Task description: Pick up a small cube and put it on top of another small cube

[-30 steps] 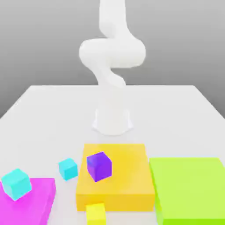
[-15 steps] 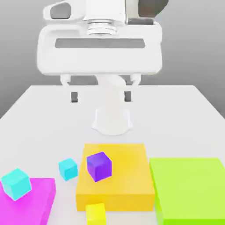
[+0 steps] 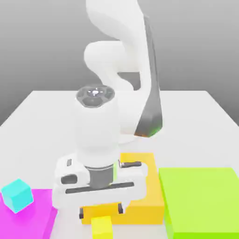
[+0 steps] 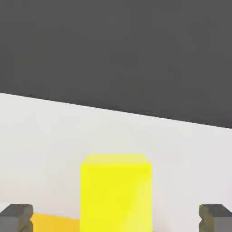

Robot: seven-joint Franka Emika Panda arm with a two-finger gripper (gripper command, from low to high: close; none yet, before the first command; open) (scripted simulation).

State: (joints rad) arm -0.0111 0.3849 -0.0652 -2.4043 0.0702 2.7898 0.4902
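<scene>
The small cube (image 3: 101,227), bright yellow, sits on the table at the front edge of the exterior view, just before the yellow-orange slab (image 3: 142,198). My gripper (image 3: 101,212) hangs low right above it, open, with one dark fingertip (image 3: 81,214) on each side. In the hand view the yellow cube (image 4: 115,192) stands midway between the two fingertips (image 4: 16,217) of the gripper (image 4: 115,218), with wide gaps on both sides and nothing touching it. A cyan cube (image 3: 17,195) rests on the magenta slab (image 3: 32,219).
A large green slab (image 3: 200,200) lies at the exterior view's right, close to the yellow-orange slab. The white arm (image 3: 121,93) rises behind the hand. An edge of the orange slab (image 4: 50,223) shows in the hand view beside the cube.
The hand has come down from high above the table to just over the yellow cube. It now covers the purple cube and the small cyan cube on the table. The fingers stayed open.
</scene>
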